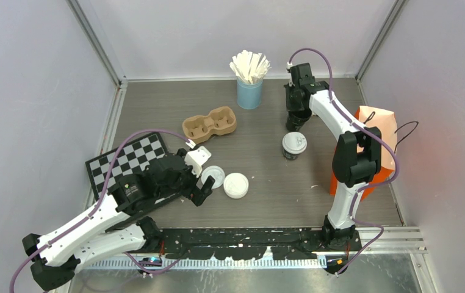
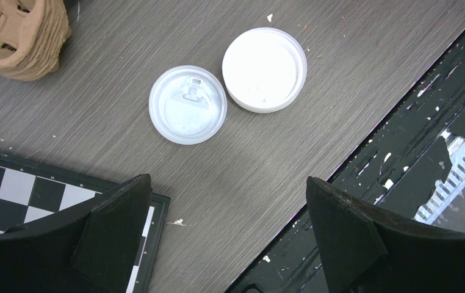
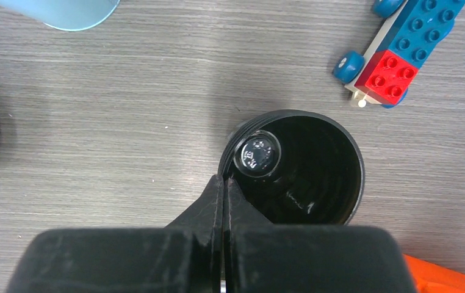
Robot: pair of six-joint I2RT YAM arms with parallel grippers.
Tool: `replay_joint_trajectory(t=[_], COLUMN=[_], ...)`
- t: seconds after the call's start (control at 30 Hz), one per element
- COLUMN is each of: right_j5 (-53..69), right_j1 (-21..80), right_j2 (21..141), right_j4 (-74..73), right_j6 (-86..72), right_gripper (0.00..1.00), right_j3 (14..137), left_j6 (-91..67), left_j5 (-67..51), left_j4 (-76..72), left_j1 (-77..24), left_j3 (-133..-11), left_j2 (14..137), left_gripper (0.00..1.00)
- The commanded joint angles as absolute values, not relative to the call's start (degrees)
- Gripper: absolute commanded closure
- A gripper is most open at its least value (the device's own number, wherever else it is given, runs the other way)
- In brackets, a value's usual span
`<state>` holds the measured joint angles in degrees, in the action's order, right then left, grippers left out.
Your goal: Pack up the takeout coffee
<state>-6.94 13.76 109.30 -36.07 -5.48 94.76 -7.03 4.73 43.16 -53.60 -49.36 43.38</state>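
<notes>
Right wrist: cup (image 3: 315, 165) rim behind fingers (image 3: 205, 210)

Lidded black cup (image 1: 293, 145) upright mid-table, open black cup (image 3: 315, 177) upright just behind, white lid (image 2: 187, 105) face up beside upturned lid (image 2: 264, 69).

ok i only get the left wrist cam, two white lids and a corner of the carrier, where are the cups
Observer: A lidded black cup stands upright, off to the right of your two white lids.
Operator: and the one missing its lid
Observer: The open black cup stands just behind the lidded one, and the right gripper looks shut on its rim.
Operator: anything in the carrier yet
Observer: No, both wells of the cardboard carrier are empty.
</notes>
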Motion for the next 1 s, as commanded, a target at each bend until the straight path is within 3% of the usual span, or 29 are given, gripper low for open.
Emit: replay_joint_trajectory(t=[0.0,0.97], right_j5=[-8.26,-19.26], right_j1=[13.90,20.65], right_j2=[108.47,110.01], right_j4=[-37.04,-40.67], right_j6=[-4.20,-0.28], right_gripper=[1.00,1.00], right_j3=[98.47,102.76], left_j6=[-6.42,-6.59], left_j5=[4.76,5.27], left_j4=[42.43,42.42], left_j1=[-53.53,-53.48], left_j3=[-49.57,-49.48], left_j2=[43.15,42.72], left_gripper=[0.00,0.00])
